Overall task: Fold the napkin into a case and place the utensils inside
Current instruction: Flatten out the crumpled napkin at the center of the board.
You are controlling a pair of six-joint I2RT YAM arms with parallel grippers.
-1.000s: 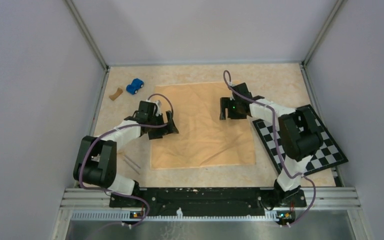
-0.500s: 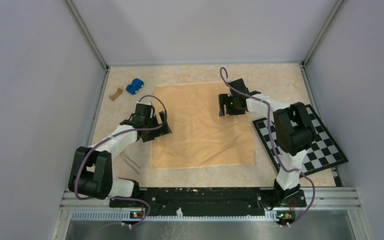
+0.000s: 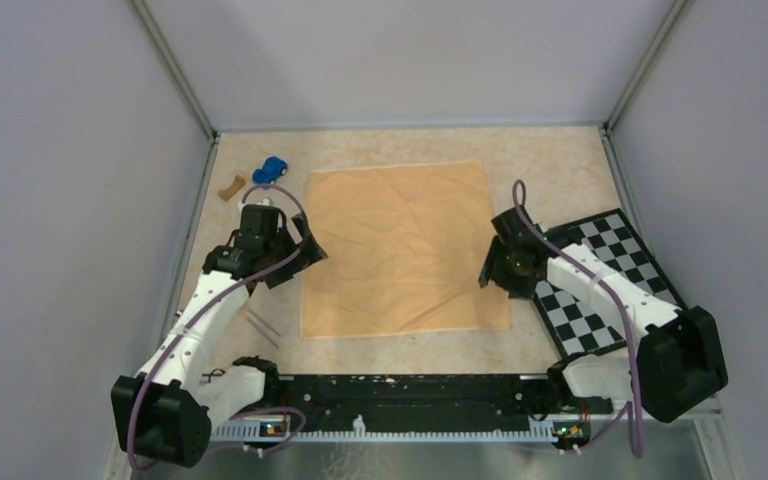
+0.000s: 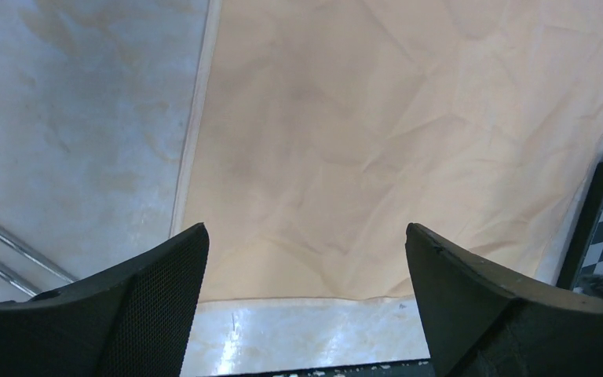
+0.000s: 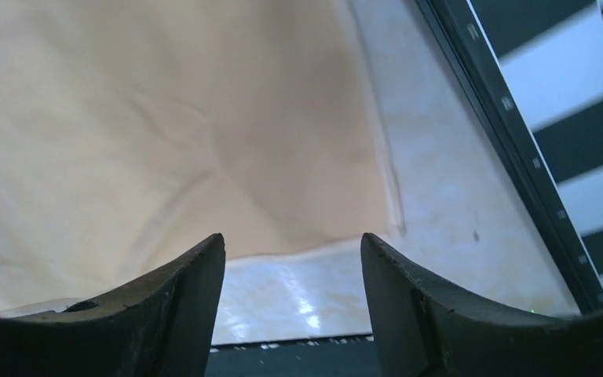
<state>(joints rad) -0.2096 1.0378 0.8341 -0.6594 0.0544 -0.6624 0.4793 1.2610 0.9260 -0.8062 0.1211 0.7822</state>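
The napkin (image 3: pixel 400 250) lies spread flat as one tan-orange square, lightly creased, in the middle of the table. My left gripper (image 3: pixel 303 258) hovers at its left edge, jaws wide open and empty; the left wrist view shows the napkin (image 4: pixel 361 141) and its near hem between the fingers (image 4: pixel 149 306). My right gripper (image 3: pixel 490 272) hangs open and empty over the napkin's right edge, beside the checkerboard. The right wrist view shows the napkin's near right corner (image 5: pixel 165 133). The utensils (image 3: pixel 263 325) are thin metal pieces lying left of the napkin's near corner, and the utensils (image 4: pixel 8 251) also show in the left wrist view.
A black-and-white checkerboard (image 3: pixel 610 280) lies right of the napkin, its edge (image 5: pixel 565 118) close to my right fingers. A small blue toy car (image 3: pixel 271 169) and a brown curved scrap (image 3: pixel 230 187) sit at the far left. Walls enclose the table on three sides.
Both arms have drawn back off the napkin: the left gripper moved left to its edge, the right gripper swung from the far right corner toward the near right edge. The napkin now shows whole.
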